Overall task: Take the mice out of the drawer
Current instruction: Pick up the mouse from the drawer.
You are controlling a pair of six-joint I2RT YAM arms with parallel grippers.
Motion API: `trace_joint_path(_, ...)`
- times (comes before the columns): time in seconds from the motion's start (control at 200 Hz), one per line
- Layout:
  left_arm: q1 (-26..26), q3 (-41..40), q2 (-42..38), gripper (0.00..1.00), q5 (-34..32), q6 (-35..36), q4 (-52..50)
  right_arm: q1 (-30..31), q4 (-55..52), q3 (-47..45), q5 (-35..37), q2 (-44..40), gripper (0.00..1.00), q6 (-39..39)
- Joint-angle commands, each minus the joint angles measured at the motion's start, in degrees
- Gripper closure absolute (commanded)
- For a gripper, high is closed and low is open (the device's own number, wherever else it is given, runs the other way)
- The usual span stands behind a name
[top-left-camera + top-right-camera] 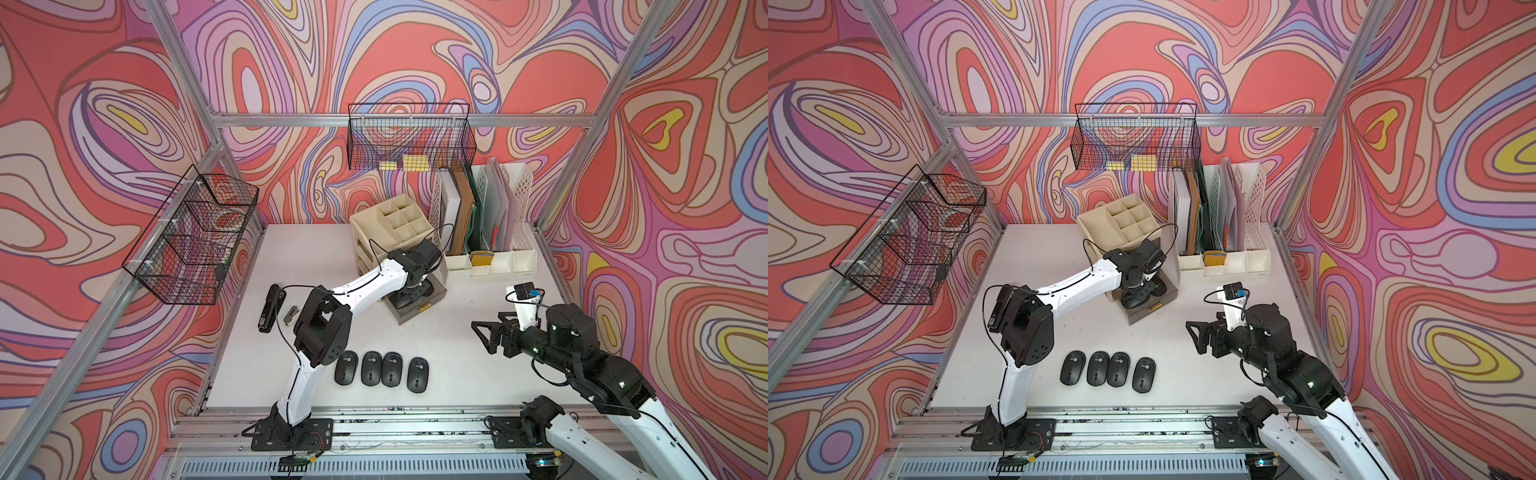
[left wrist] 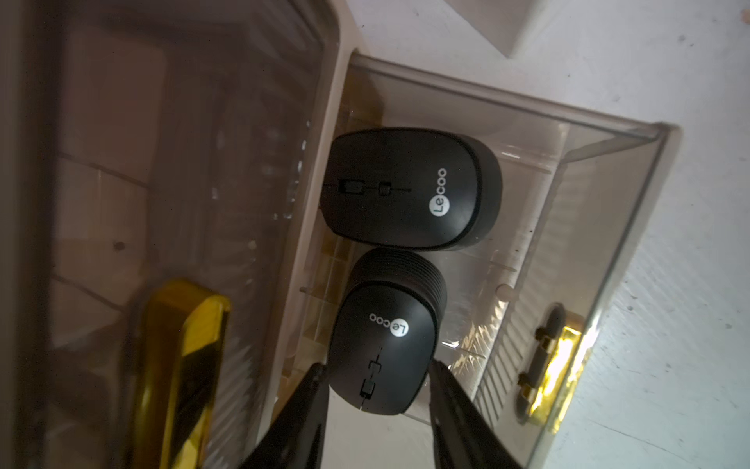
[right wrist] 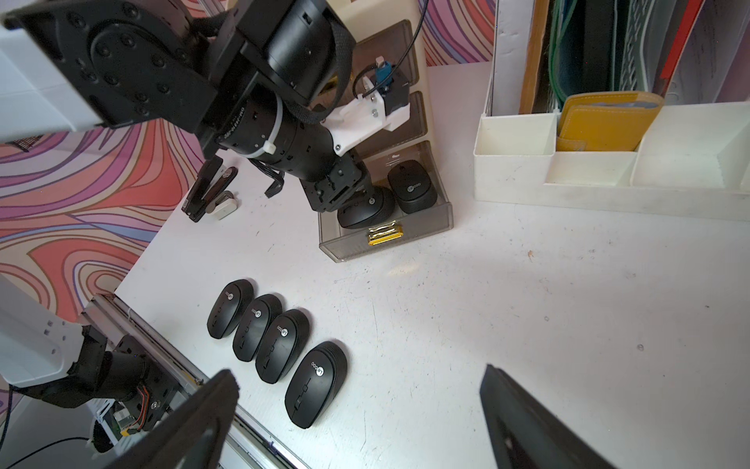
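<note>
Four mice point(image 1: 392, 369) sat out on the table point(image 1: 457, 365), and two more were in the open drawer point(image 3: 353, 245).
The drawer was smoky grey and see-through, with a little gold handle point(image 3: 384, 236). It stood pulled out from the bottom of the cream organiser point(image 1: 365, 226). Two black oval mice lay inside it, touching each other. The first mouse point(image 2: 410, 189) pointed its wheel in toward the organiser. The second mouse point(image 2: 381, 345) was turned sideways, its ridged end against the first. The four mice on the table lay in a row near the front edge, tops up and white round logos showing. The middle two were close together and the outer two were a little apart.
</note>
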Motion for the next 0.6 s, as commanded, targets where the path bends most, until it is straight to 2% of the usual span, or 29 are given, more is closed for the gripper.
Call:
trace_joint_path(0.0, -0.14, -1.16, 1.29, 0.67, -4.35, 1.10, 2.33, 0.34, 0.61, -0.55, 0.87, 0.22, 0.02, -0.23)
trace_joint_path(0.24, -0.15, -1.87, 3.95, 1.00, -5.47, 1.70, 3.43, 0.34, 0.60, -0.56, 1.02, 0.69, 0.03, -0.14)
trace_joint_path(0.596, -0.22, -4.90, 5.01, 1.00, -12.62, 1.91, 9.04, 0.34, 0.73, -0.61, 0.87, 1.50, 0.04, -0.28)
